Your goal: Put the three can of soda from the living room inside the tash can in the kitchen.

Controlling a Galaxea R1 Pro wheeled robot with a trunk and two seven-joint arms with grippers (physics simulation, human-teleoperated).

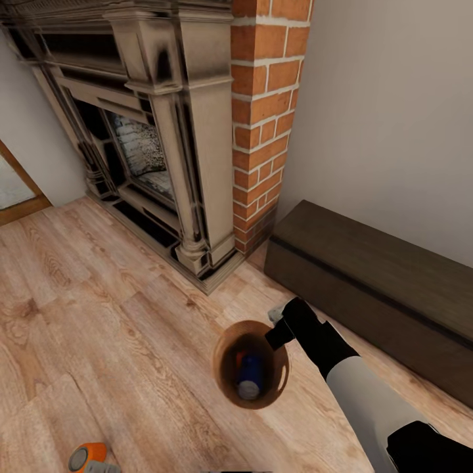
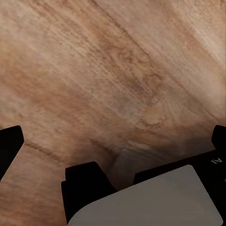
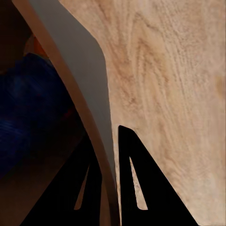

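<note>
Head view shows the living room: a pale wood-plank floor [image 1: 98, 309], a stone fireplace [image 1: 151, 138] with a red brick column [image 1: 266, 118] beside it, and a long dark bench [image 1: 381, 289] along the grey wall. On the floor between fireplace and bench stands the small round bin [image 1: 226, 381], coppery inside, with a blue can [image 1: 250, 376] lying in it and what may be an orange one under it, glimpsed in the right wrist view. The right gripper [image 3: 109, 188] pinches the bin's rim [image 3: 75, 84], one finger inside the wall and one outside, the two closed tight on it. An orange can [image 1: 87, 457] sits at the frame's lower edge, well apart from the bin, with a grey object touching it that is cut off and hard to identify. The left gripper [image 2: 113, 141] looks down at bare boards, its fingers spread wide and holding nothing. The step in hand appears to be carrying the bin, cans aboard, toward the kitchen; doing it well likely means lifting straight up, keeping the rim level so the cans stay put, and swinging wide of the bench and the fireplace plinth. The orange can on the floor still needs collecting, and a thin-rim pinch could slip if the bin tilts.
</note>
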